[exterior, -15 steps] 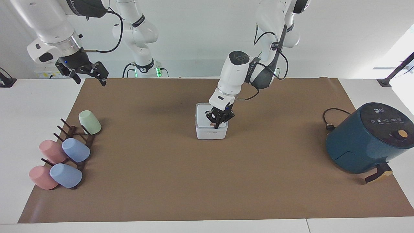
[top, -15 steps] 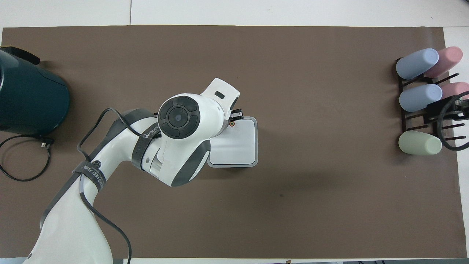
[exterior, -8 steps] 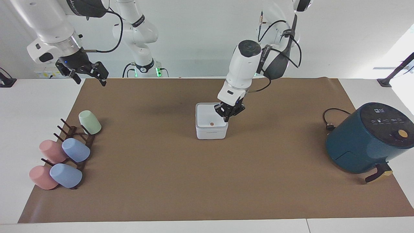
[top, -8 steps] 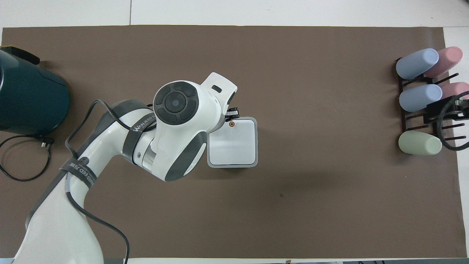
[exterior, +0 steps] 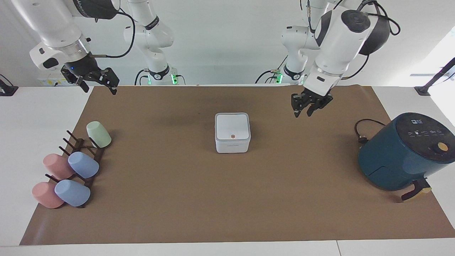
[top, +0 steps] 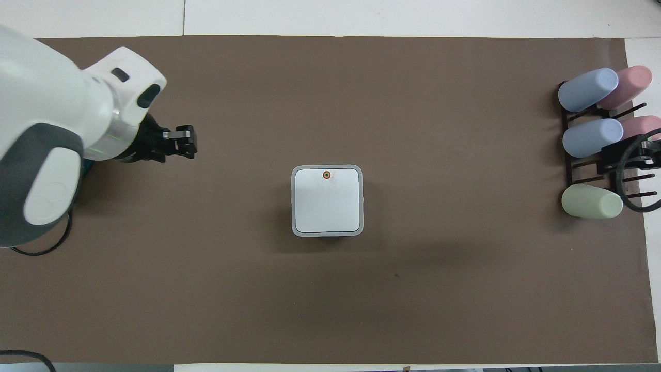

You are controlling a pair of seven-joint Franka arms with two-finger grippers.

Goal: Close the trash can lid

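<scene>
The trash can (exterior: 233,142) is a small white square box standing mid-mat; it also shows in the overhead view (top: 327,227). Its lid (exterior: 232,127) lies flat and closed on top, with the orange-ringed dot (top: 326,174) facing up. My left gripper (exterior: 302,113) hangs in the air over bare mat, well away from the can toward the left arm's end of the table, half open and empty; it also shows in the overhead view (top: 185,144). My right gripper (exterior: 98,89) waits raised and open at the right arm's end of the table.
A dark teal air fryer (exterior: 405,151) with its black cord (exterior: 362,131) stands at the left arm's end of the table. A dark rack (exterior: 83,160) holding several pastel cups stands at the right arm's end. A brown mat (exterior: 227,199) covers the table.
My left gripper has lifted off the lid and swung away toward the air fryer's end of the table. The lid stays flat on the can. The right arm has not moved.
</scene>
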